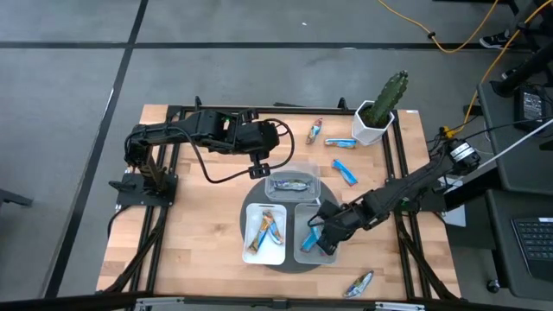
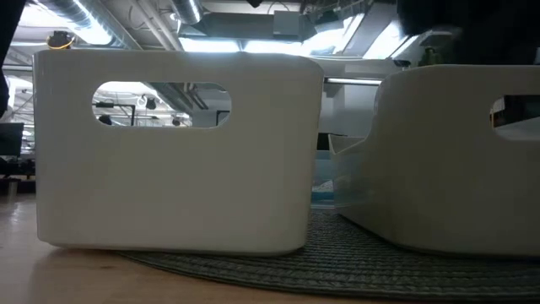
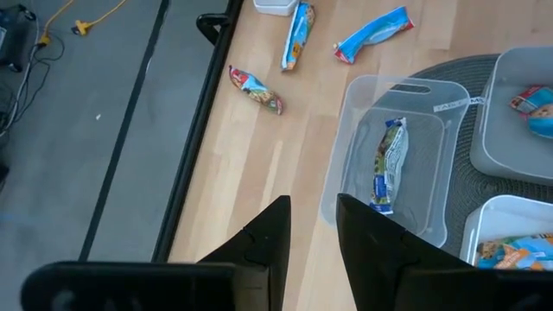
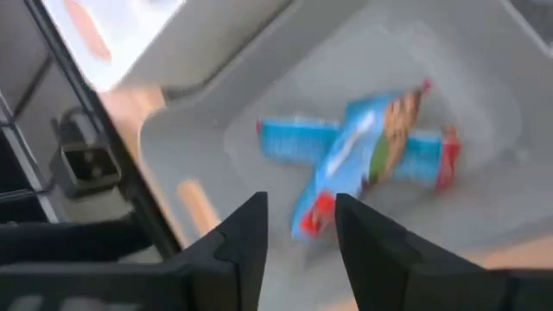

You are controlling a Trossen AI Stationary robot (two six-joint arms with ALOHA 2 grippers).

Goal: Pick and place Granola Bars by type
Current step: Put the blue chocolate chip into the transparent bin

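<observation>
the right gripper (image 4: 298, 229) hovered released over blue granola bars (image 4: 363, 155) in the grey tray (image 4: 199, 121); left gripper (image 3: 311, 229) empty, slightly parted. light, crinkly, slippery wrappers: probably pinch mid-length.

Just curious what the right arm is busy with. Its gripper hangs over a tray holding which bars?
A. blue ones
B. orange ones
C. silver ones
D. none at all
A: the right gripper hangs over a grey tray with two crossed blue bars inside.

A robotics lab is suggested — a framed wooden worktop (image 1: 199, 233) on grey floor, trailing cables (image 1: 449, 39), exposed ceiling ducts (image 2: 126, 21).
</observation>
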